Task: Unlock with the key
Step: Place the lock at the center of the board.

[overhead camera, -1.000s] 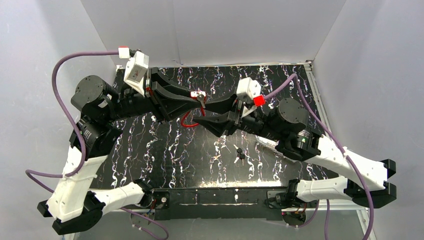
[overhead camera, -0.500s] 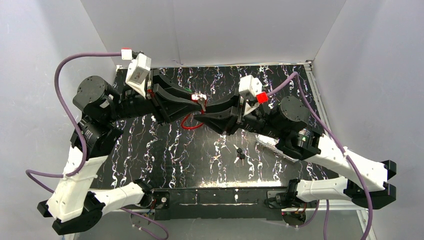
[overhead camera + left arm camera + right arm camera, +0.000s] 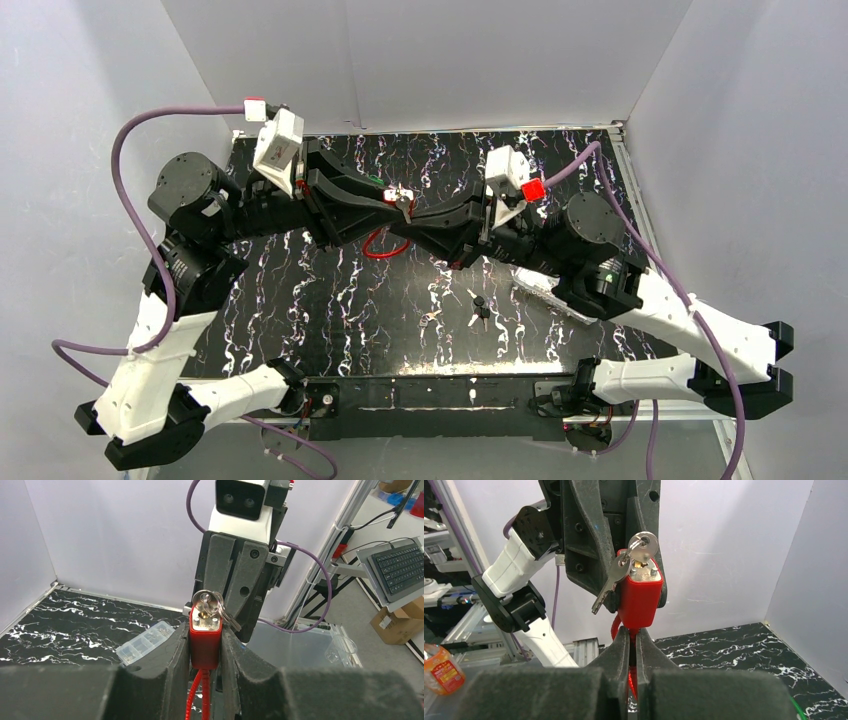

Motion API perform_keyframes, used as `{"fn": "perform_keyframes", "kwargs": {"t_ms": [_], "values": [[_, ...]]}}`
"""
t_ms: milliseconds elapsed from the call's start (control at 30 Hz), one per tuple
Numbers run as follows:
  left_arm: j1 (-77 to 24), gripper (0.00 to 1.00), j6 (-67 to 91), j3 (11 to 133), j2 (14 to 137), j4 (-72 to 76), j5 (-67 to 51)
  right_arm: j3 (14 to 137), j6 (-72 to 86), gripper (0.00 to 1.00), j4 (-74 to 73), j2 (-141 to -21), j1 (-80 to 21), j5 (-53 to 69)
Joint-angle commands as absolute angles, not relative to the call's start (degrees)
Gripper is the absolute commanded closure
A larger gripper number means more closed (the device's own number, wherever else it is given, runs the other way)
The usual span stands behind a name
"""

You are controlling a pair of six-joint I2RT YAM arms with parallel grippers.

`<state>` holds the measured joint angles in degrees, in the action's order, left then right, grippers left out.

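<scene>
The key point(image 3: 644, 545) sits in the keyhole on the end face of the red padlock point(image 3: 639, 597), and a second key point(image 3: 611, 583) hangs from the same ring beside it. The left gripper point(image 3: 205, 641) clamps the padlock body between its pads and holds it in the air above the table point(image 3: 330, 290). The red cable point(image 3: 385, 246) hangs down in a loop from the lock. The right gripper point(image 3: 633, 634) has its fingers pressed together just under the padlock, not on the key. A red strand shows in the thin slit between them, but I cannot tell if it is pinched.
</scene>
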<state>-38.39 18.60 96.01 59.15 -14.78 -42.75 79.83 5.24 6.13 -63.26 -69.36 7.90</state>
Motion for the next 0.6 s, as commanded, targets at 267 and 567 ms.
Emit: {"fn": "perform_keyframes", "kwargs": {"t_ms": [267, 567], "values": [[-38.10, 1.00, 19.77, 97.50, 57.80, -10.25, -42.66, 61.37, 22.02, 0.99, 24.46, -63.28, -68.97, 8.54], [-37.59, 1.00, 20.54, 98.34, 57.81, -9.39, -42.90, 59.10, 23.68, 0.99, 21.18, -63.82, -69.44, 9.93]]}}
